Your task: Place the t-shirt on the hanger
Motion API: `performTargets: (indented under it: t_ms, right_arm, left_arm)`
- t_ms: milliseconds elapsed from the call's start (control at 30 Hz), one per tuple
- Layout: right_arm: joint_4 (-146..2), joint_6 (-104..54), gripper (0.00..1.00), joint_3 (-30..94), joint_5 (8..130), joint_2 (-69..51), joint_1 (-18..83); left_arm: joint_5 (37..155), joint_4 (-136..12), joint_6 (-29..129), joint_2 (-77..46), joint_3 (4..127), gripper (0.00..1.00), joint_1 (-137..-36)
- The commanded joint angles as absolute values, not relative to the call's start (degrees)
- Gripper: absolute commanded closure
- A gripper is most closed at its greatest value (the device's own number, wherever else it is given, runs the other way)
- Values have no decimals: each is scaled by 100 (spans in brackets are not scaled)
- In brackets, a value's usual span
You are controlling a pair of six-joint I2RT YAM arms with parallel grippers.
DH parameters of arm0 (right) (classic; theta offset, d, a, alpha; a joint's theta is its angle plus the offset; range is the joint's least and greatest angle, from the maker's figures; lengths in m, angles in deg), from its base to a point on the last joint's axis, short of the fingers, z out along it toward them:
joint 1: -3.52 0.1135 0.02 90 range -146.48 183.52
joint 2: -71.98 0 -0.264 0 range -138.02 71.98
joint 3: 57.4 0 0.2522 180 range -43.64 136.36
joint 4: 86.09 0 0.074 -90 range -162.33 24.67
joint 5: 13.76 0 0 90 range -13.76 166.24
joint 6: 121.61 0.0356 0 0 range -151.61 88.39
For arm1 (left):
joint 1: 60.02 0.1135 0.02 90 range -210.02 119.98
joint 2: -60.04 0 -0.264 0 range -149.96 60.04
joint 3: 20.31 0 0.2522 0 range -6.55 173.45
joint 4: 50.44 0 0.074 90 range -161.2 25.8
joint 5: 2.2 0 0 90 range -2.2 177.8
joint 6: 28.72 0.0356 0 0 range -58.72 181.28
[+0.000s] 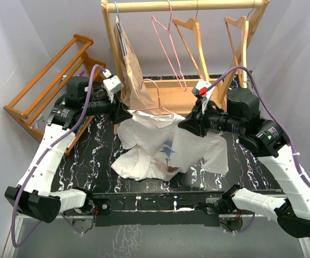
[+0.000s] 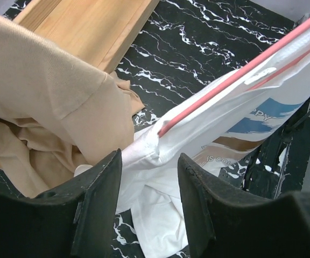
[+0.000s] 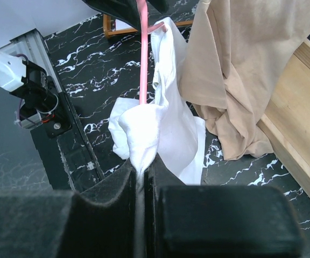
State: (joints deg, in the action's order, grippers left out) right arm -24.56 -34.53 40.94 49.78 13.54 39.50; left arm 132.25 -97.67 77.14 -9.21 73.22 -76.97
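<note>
The white t-shirt [image 1: 160,145] with a blue print lies bunched on the black marble table, partly lifted between my grippers. The pink hanger [image 1: 159,92] stands in it, with its hook above the cloth. In the left wrist view the hanger's pink arm [image 2: 235,75] runs inside the t-shirt [image 2: 219,113]. My left gripper [image 1: 124,114] is open, and its fingers straddle a fold of white cloth [image 2: 149,204]. My right gripper [image 1: 185,124] is shut on a pinch of the t-shirt [image 3: 144,134]. The hanger's rod [image 3: 142,54] enters the cloth just beyond that pinch.
A beige garment [image 1: 131,70] hangs from the wooden rack [image 1: 187,6] and pools on its base, close to the left gripper [image 2: 36,97] and beside the t-shirt [image 3: 241,70]. Another pink hanger [image 1: 168,40] and wooden hangers [image 1: 195,32] hang on the rail. A wooden frame [image 1: 53,80] leans at the left.
</note>
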Motion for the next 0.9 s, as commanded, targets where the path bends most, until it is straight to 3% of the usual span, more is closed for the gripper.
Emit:
performTargets:
  t_ms: [0, 400, 600, 733, 867]
  right_arm:
    - [-2805, -3454, 92, 4248, 5050, 1429, 3969]
    - [-2812, -3451, 92, 4276, 5073, 1410, 3972]
    - [-2812, -3440, 92, 4293, 5067, 1405, 3970]
    - [-2804, -3442, 92, 4302, 5067, 1410, 3966]
    - [-2803, -3442, 92, 4326, 5096, 1410, 3966]
  left_arm:
    - [13327, -9545, 7697, -1008, 7250, 57, -7719]
    - [13162, -9197, 7388, -1237, 7186, 72, -8162]
    - [13011, -9210, 7379, -1249, 7127, 74, -8384]
    - [12977, -9204, 7385, -1292, 7123, 82, -8437]
    - [12896, -9198, 7385, -1334, 7141, 95, -8473]
